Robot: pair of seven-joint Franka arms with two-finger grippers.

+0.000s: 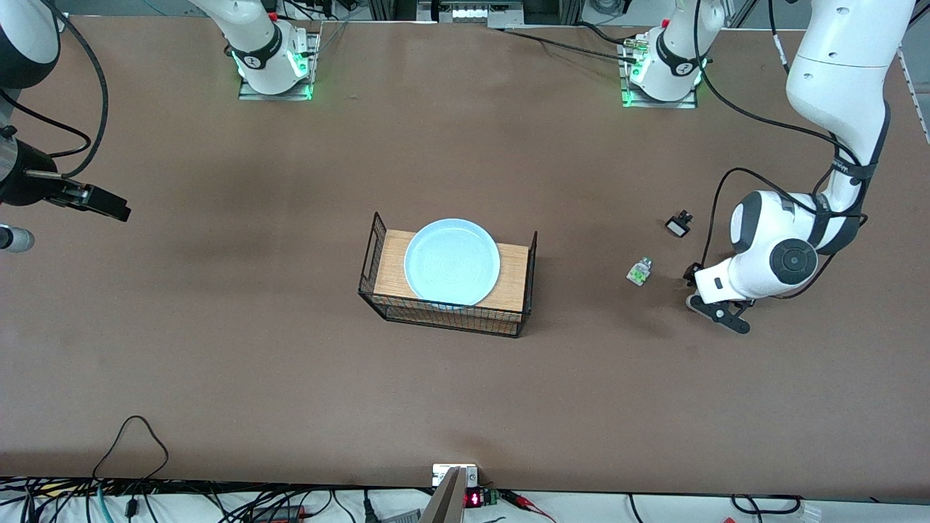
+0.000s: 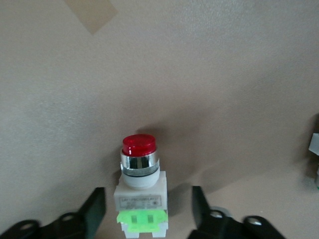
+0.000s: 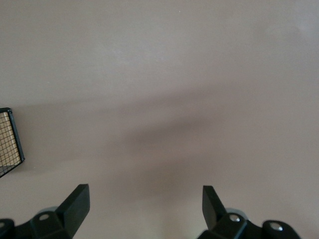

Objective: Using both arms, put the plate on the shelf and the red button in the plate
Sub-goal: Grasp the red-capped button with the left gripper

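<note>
The red button (image 2: 140, 186) lies on the table (image 1: 218, 349) between the spread fingers (image 2: 92, 208) of the left gripper (image 2: 144, 211), its long axis running along the gap and its red cap pointing away from the wrist. The plate (image 1: 452, 262) sits on the wire rack (image 1: 522, 287) mid-table. The right gripper (image 3: 144, 201) waits, fingers apart, over bare table at its own end.

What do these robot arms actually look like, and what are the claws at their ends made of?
Both arms have glossy white rounded shells with dark joint bands, black cables looped alongside, and green lights at their bases. The left end effector and right end effector each have two black wedge-shaped fingers fixed with silver screws.
</note>
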